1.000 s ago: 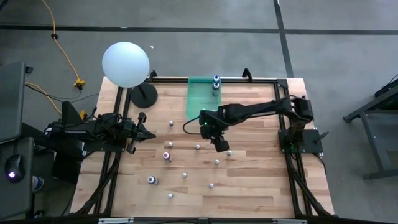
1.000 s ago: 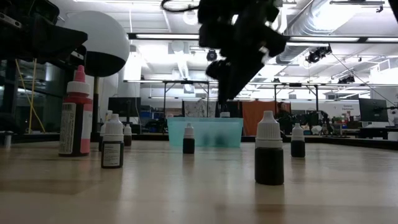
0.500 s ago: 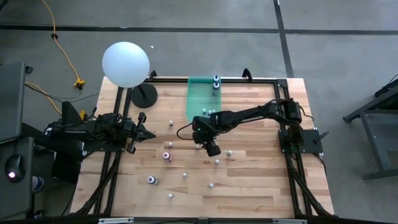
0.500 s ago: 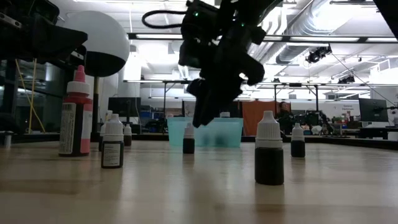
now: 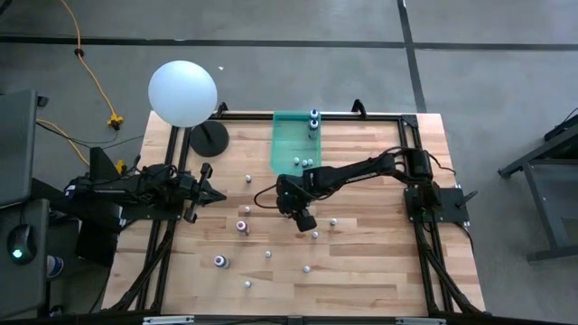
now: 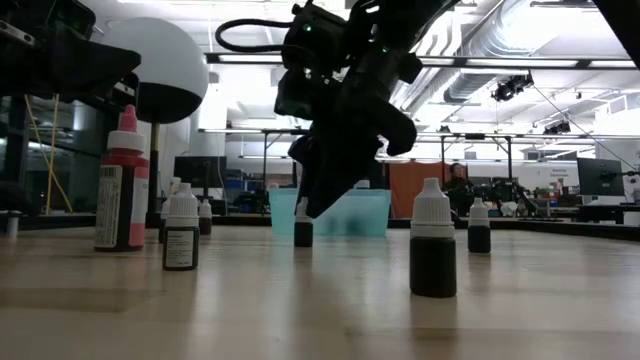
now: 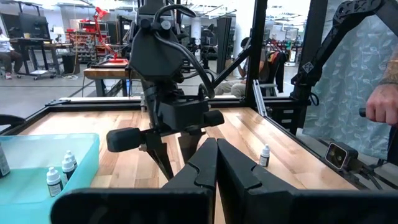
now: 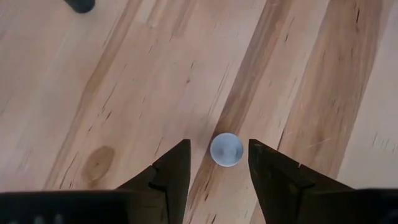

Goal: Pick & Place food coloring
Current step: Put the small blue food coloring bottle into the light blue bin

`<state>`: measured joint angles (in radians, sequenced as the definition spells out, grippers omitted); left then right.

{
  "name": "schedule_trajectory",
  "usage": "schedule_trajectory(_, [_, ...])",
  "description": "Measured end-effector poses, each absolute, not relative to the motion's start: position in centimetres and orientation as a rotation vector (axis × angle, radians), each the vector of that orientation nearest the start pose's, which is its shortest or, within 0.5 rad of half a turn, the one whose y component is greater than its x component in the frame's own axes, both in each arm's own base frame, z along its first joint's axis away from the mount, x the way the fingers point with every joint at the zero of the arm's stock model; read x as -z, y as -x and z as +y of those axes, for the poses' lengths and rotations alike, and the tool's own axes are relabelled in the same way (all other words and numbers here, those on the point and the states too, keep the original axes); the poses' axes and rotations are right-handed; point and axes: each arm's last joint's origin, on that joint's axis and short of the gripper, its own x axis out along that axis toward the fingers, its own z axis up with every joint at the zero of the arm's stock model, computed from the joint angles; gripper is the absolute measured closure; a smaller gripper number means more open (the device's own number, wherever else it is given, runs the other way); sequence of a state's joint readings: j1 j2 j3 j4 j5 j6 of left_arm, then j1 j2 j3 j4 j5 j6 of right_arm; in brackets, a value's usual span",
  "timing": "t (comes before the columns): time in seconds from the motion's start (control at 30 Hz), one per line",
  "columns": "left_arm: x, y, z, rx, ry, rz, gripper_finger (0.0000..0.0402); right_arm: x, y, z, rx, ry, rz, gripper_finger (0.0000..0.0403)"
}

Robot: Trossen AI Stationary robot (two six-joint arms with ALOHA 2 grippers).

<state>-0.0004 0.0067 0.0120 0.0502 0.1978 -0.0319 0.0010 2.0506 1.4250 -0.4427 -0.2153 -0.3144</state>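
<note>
Right wrist view, bottle cap (image 8: 226,150) between open right gripper (image 8: 217,163) fingers

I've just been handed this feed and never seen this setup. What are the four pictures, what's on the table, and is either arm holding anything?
Two dark robot arms work at a wooden table. One picture looks straight down, one looks level across the tabletop, and one comes from each arm's wrist. Small food coloring bottles stand scattered on the wood, and a few sit in the green tray. The white ball is just a lamp-like globe on a stand. The right gripper hangs open directly over one white bottle cap, fingers either side, not gripping it yet. The left gripper waits shut at the table's left edge, holding nothing.
</note>
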Motion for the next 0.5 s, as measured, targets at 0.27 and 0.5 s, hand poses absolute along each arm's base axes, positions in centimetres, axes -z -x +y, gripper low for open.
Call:
schedule_trajectory(0.27, [-17.19,-9.67,-0.57,0.199,0.026,-0.052,0.0401,-15.87,-42.19,0.65,-0.357,0.167,1.022,0.0289])
schedule_trajectory(0.5, [-17.19,-9.67,-0.57,0.199,0.026,-0.052,0.0401,-15.87,-42.20,0.65,-0.347,0.154,1.023,0.0327])
